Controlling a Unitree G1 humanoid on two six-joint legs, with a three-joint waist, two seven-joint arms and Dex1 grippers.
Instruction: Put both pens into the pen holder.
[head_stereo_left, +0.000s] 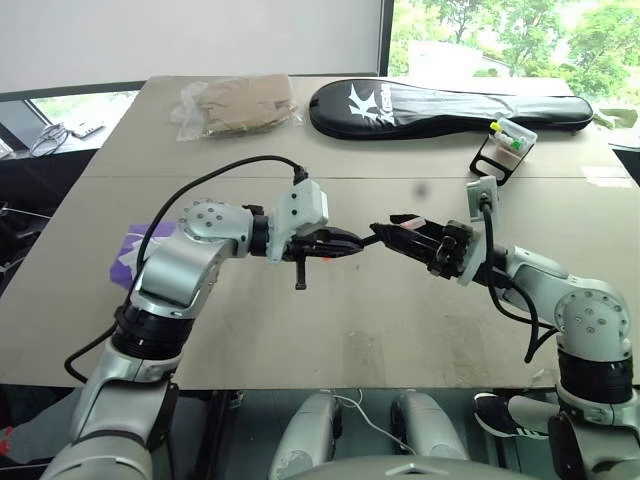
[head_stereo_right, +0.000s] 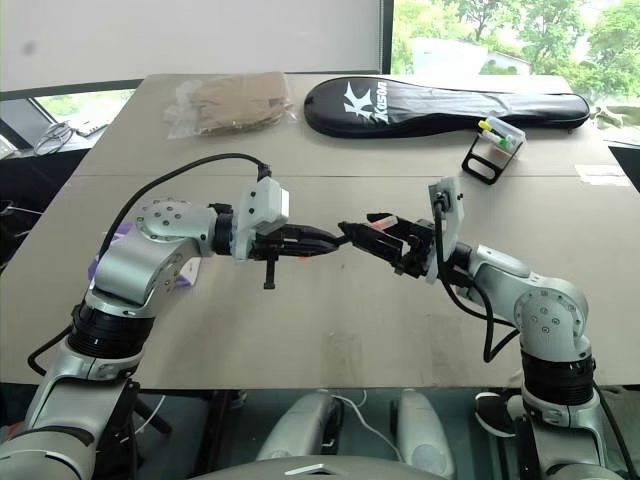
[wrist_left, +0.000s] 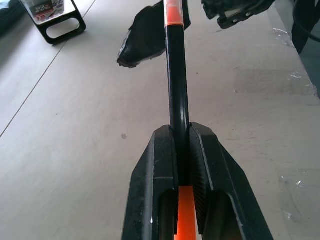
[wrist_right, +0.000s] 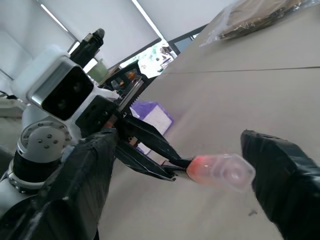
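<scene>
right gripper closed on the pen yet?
No: in the right wrist view the right gripper's fingers stand apart on either side of the pen's tip, not touching it.

Long black racket bag (head_stereo_left: 450, 108) with white logo lies along far edge of grey table (head_stereo_left: 350, 320). Clear plastic bag of brown material (head_stereo_left: 238, 105) sits beside it (contents unclear). Purple-white packet (head_stereo_left: 135, 248) lies near table's left edge.

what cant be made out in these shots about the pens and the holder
- Blue pen: cannot be made out on the table in the eye views.
- Pen holder: too small to see what is inside.
- Black pen: tip end cut off by the left wrist view's top edge.
</scene>
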